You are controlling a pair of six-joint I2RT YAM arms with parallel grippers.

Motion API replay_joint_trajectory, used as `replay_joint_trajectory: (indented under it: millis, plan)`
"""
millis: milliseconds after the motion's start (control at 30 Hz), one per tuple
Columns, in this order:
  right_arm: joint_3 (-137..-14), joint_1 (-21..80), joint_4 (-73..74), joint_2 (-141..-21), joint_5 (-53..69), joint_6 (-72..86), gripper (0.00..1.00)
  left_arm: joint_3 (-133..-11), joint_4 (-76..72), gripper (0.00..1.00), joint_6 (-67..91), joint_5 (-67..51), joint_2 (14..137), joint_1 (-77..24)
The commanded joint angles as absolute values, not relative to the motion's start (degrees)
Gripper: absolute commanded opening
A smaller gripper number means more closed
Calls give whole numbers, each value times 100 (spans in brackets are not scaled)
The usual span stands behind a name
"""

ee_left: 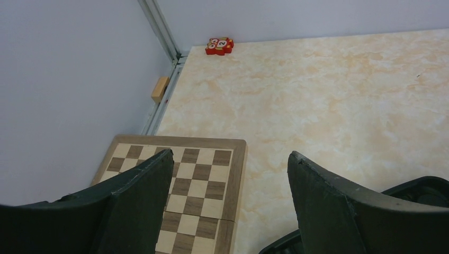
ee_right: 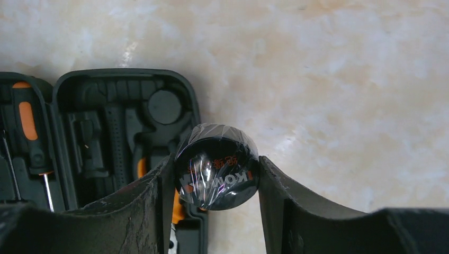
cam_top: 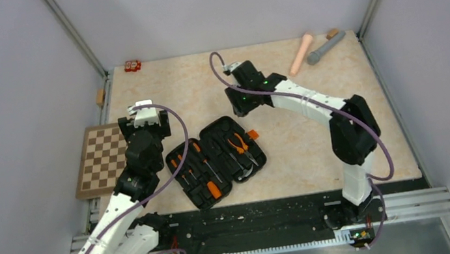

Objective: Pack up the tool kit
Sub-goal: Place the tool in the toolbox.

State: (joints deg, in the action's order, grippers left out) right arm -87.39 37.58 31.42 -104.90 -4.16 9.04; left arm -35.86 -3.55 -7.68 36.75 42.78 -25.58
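The black tool case (cam_top: 217,130) lies open and flat on the middle of the table, closer to the near edge. Its two halves sit side by side, and the whole open case runs on a diagonal from near left to far right. An orange latch (cam_top: 253,134) is on its right rim.

The left half holds screwdrivers (cam_top: 205,169) with orange-and-black handles, lying along the length of that half. The right half holds pliers (cam_top: 239,146), orange handles toward the far side, and has a round moulded recess (ee_right: 164,106) at the far end.

The right gripper (ee_right: 210,159) is above the table by the far edge of the case. Its fingers are clamped on both sides of a round black item (ee_right: 217,172) wrapped in shiny clear film. White letters starting "KOW" can be read on it; the small orange signs above them I cannot read.

The left gripper (ee_left: 230,159) is over the right edge of the chessboard (ee_left: 201,174), left of the case, its fingers wide apart with nothing between them.
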Motion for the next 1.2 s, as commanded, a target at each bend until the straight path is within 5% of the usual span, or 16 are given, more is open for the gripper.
replay_joint_trajectory:
  millis: [0,533,800,900,1167]
  plan:
    - [-9570,4160,3464,-11207,-246,667,41,-3499,-786,83,-841,3709,4290,-2549]
    - [-10698,4559,3673,-12736,-480,482,52,-3450,-866,83,-889,3701,4286,-2547]
    - [-10705,4556,3672,-12631,-501,474,76,-3440,-871,83,-906,3683,4272,-2547]
    - [-10704,4554,3706,-12426,-426,488,98,-3435,-873,83,-913,3683,4275,-2548]
    - [-10564,4556,3713,-11687,-733,519,98,-3432,-869,83,-913,3656,4267,-2546]
